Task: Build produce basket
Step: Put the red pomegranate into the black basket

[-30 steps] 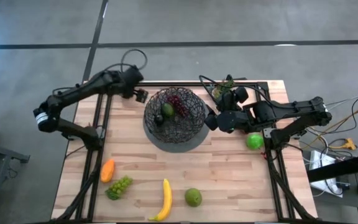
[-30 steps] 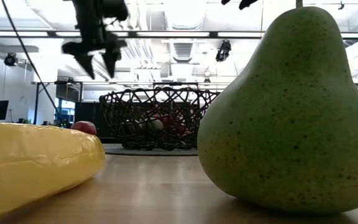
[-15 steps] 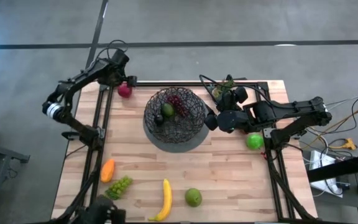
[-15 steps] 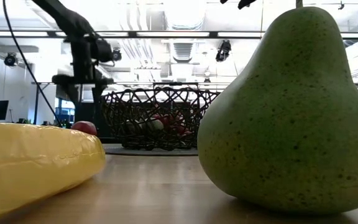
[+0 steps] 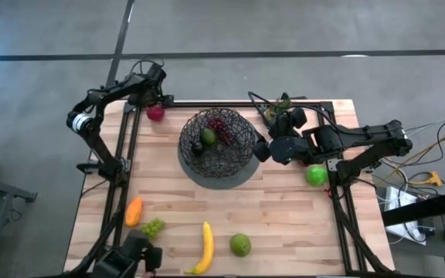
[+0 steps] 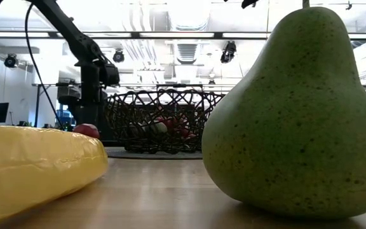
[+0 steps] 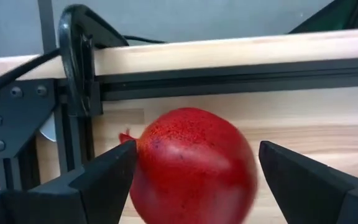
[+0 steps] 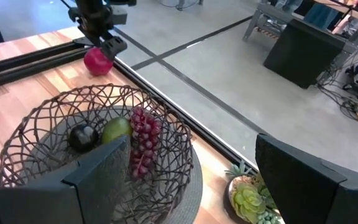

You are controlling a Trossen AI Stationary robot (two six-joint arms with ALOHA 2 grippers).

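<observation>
The dark wire basket (image 5: 217, 141) sits on a grey round mat and holds purple grapes (image 8: 143, 138), a green fruit (image 8: 115, 129) and a dark one. A red round fruit (image 7: 194, 168) lies on the table's far left corner (image 5: 155, 113). My left gripper (image 7: 194, 155) is low over it, open, one finger on either side; whether a finger touches it does not show. My right gripper (image 5: 259, 147) waits open beside the basket's right rim. Banana (image 5: 205, 247), green pear (image 5: 240, 245), green grapes (image 5: 153, 227) and orange piece (image 5: 134, 211) lie near the near edge.
A green apple (image 5: 316, 175) lies by the right arm, and a leafy plant sprig (image 5: 284, 108) sits at the far right. Black frame rails (image 7: 229, 78) run along the far edge behind the red fruit. A dark object (image 5: 134, 259) shows at the near left corner.
My left gripper has swung from beside the basket's far left rim toward the table's far left corner and come down around the red fruit, staying open. A dark object has come into view at the near left corner, beside the green grapes.
</observation>
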